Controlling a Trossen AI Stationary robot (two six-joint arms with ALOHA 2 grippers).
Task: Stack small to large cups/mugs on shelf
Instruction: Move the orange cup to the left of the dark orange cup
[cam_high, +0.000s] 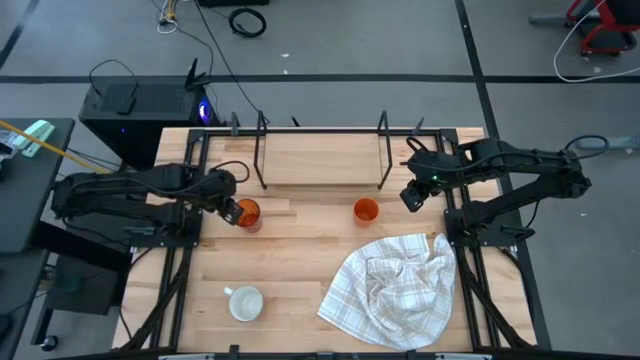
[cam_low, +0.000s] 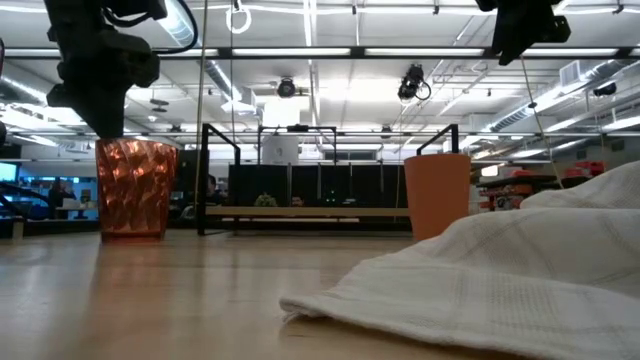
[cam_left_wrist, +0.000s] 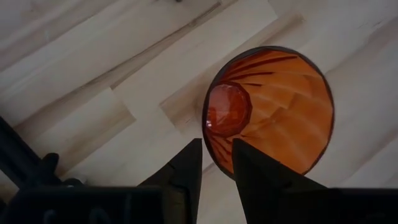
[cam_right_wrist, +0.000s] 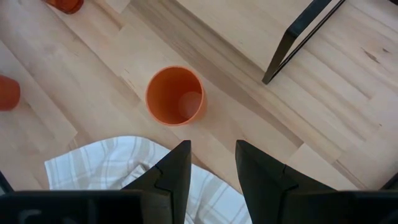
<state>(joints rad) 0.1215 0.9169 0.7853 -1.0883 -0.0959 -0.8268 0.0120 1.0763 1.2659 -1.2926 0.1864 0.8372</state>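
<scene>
The dark-orange tumbler (cam_high: 250, 215) stands upright on its base at the table's left middle, also in the low view (cam_low: 135, 190). My left gripper (cam_high: 233, 211) is right above its left rim, open by a narrow gap. In the left wrist view (cam_left_wrist: 217, 165) one finger is over the inside and one outside the rim (cam_left_wrist: 210, 149). The small orange cup (cam_high: 366, 211) stands upright in front of the shelf (cam_high: 320, 160). My right gripper (cam_high: 410, 197) hovers open to its right, well above the table. The white mug (cam_high: 245, 303) stands near the front edge.
The white checked cloth (cam_high: 395, 285) lies crumpled at the front right, in front of the right gripper's spot over the table. The shelf's black wire uprights (cam_high: 262, 150) stand at the back middle. Bare wood lies between tumbler and cup.
</scene>
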